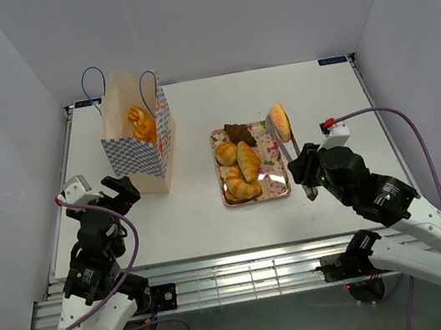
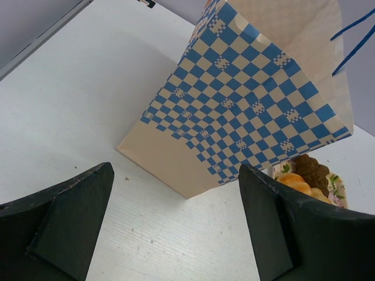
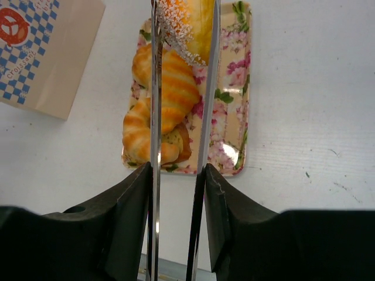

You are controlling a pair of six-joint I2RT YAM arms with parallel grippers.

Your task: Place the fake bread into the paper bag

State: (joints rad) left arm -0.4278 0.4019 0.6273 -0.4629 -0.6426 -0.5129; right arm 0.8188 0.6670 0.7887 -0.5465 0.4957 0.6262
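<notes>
Though left gripper (image 2: 174, 175) agape, right gripper (image 3: 177, 172) tight on metal tongs (image 3: 208, 88) around glossy bun (image 1: 279, 122).

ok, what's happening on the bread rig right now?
The right gripper is shut on metal tongs, which pinch a round bun held over the far right end of the floral tray. Several toy breads lie on the tray, and at least one golden piece is already in the paper bag. The left gripper hangs open beside the bag, touching nothing.
</notes>
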